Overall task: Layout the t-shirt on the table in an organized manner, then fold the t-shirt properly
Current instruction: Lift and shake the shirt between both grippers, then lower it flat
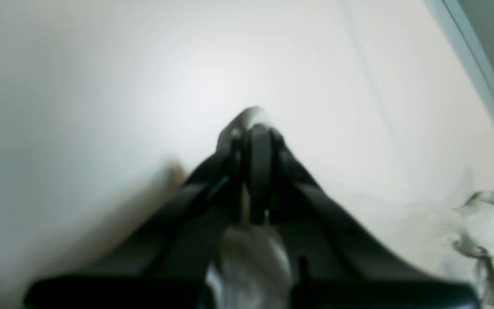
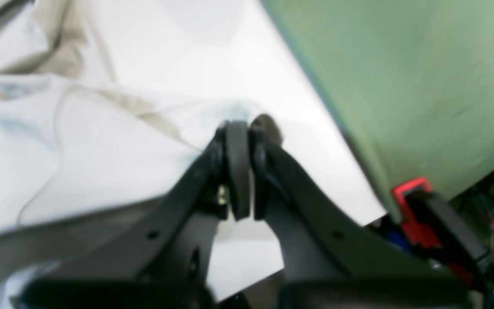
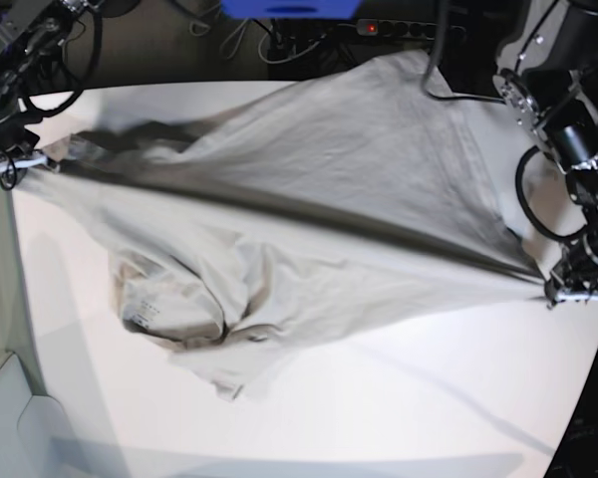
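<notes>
T-shirt (image 3: 309,199): stretched taut across the white worktop (image 3: 399,398) between both arms, its middle sagging in a crumpled bunch.
Left tool (image 1: 255,128): jaws pinched tight on a bit of shirt cloth.
Right tool (image 2: 240,128): closed on the shirt's edge near the worktop rim.
Base view only: the whole span, and cables (image 3: 279,40) behind the far edge.
Right wrist only: a red part (image 2: 412,206).
Wrist views: blurred.

No readable text anywhere. The t-shirt (image 3: 309,189) carries a small dark printed patch near its crumpled lower part in the base view, too small and blurred to read.
</notes>
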